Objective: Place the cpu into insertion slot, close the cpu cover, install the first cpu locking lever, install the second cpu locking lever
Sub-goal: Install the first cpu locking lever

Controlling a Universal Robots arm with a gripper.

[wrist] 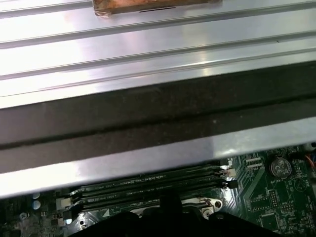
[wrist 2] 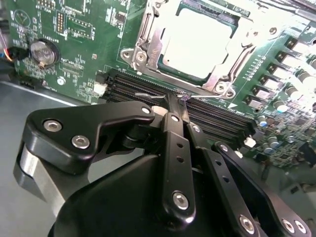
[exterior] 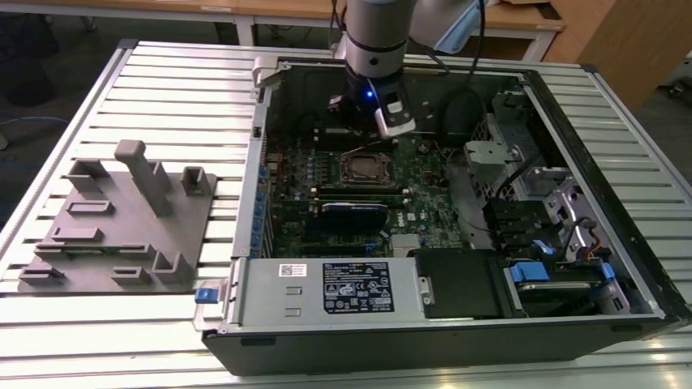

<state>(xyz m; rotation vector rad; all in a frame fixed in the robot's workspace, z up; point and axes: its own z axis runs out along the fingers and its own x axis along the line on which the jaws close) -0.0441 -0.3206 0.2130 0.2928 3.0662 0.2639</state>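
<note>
The cpu (wrist 2: 197, 42), pale silver on top, lies in the insertion slot (exterior: 368, 168) on the green board. The cpu cover (wrist 2: 148, 37), a silvery frame, lies flat around it. My gripper (exterior: 395, 130) hangs inside the open computer case, just beyond the slot's far edge in the exterior view. In the second wrist view its black fingers (wrist 2: 173, 128) are pressed together, and the gripper (wrist 2: 177, 104) tip sits over the long black memory slots (wrist 2: 222, 118) beside the socket. A thin silvery lever end (wrist 2: 148, 95) runs up to the fingertips. It is not gripped.
The computer case (exterior: 433, 324) lies open on a slatted metal table (exterior: 162, 81). A grey fixture block (exterior: 119, 219) stands on the exterior view's left. A coin battery (wrist 2: 40, 51) and drive bays (exterior: 530, 219) are inside the case. The case wall (wrist: 148, 123) rises near the memory slots (wrist: 148, 190).
</note>
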